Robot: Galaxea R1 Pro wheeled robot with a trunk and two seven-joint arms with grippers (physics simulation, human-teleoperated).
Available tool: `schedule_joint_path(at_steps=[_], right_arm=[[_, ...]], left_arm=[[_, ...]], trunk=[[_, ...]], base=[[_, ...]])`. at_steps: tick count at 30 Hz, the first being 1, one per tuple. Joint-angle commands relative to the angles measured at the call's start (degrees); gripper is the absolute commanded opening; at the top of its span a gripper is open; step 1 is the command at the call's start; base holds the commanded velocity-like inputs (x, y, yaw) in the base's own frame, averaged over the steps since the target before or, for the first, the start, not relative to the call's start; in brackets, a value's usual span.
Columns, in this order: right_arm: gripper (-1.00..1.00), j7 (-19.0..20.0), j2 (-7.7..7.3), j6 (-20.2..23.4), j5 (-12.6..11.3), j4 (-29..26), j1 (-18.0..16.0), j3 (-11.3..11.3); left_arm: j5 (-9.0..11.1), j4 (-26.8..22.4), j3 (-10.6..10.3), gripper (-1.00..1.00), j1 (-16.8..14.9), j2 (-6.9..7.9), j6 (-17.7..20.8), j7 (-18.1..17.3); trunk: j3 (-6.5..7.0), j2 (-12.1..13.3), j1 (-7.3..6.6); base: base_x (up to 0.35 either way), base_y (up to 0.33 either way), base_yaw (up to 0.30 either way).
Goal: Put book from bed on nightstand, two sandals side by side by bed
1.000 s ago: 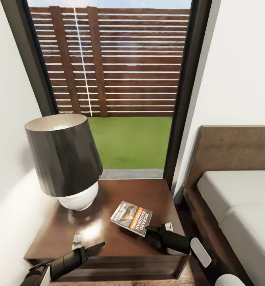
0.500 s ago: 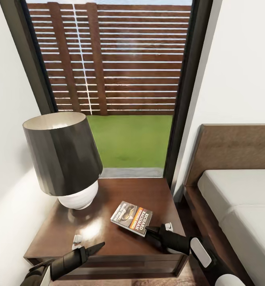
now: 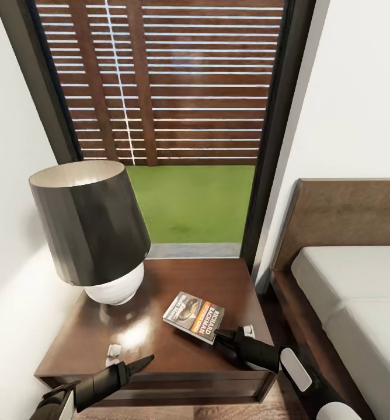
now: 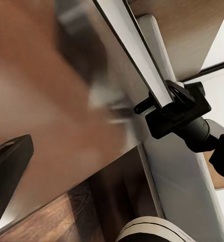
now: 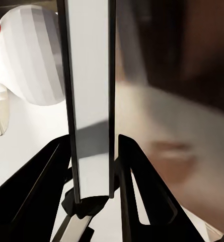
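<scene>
Right, status as seen now:
book (image 3: 194,316): held in my right gripper above the nightstand (image 3: 160,344), cover up, toward the side nearest the bed (image 3: 347,303); "RICHARD BACHMAN" readable from my head view.
right gripper (image 3: 225,336): my fingertips sit at the book's near corner. In my right wrist view the book's grey page edge (image 5: 89,101) runs between my two black fingers (image 5: 137,186), so the jaws are closed on its thin edge, only a narrow gap wide.
left gripper (image 3: 131,361): hovers low over the nightstand's front-left area, apart from the book, nothing in it. One finger tip (image 4: 8,166) shows in my left wrist view; I cannot tell how far it is open.
lamp (image 3: 96,233): dark shade, white base, on the nightstand's back-left part, clear of the book.
window (image 3: 171,116): behind the nightstand, fence and grass outside.
bed: right of the nightstand, white mattress, brown headboard.
</scene>
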Motion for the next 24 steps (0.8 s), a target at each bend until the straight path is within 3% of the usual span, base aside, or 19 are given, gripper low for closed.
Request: schedule_joint_path(at_steps=[1, 16, 20, 24], right_arm=[[-1.0, -0.5, 0.03, -0.2, 1.6, 0.4, 0.0, 0.0], [-1.0, -0.5, 0.03, -0.2, 1.6, 0.4, 0.0, 0.0], [-1.0, -0.5, 0.03, -0.2, 1.6, 0.4, 0.0, 0.0], [-1.0, -0.5, 0.03, -0.2, 1.6, 0.4, 0.0, 0.0]], left_arm=[[-0.5, 0.0, 0.1, 1.0, 0.0, -0.03, 0.8, -0.2], [-0.5, 0.0, 0.1, 1.0, 0.0, -0.03, 0.8, -0.2], [-0.5, 0.0, 0.1, 1.0, 0.0, -0.03, 0.8, -0.2], [-0.5, 0.0, 0.1, 1.0, 0.0, -0.03, 0.8, -0.2]], trunk=[[-0.06, 0.0, 0.01], [-0.06, 0.0, 0.01], [0.82, 0.0, -0.1], [0.82, 0.0, -0.1]], base=[[0.0, 0.0, 0.0], [0.0, 0.0, 0.0], [0.0, 0.0, 0.0], [0.0, 0.0, 0.0]])
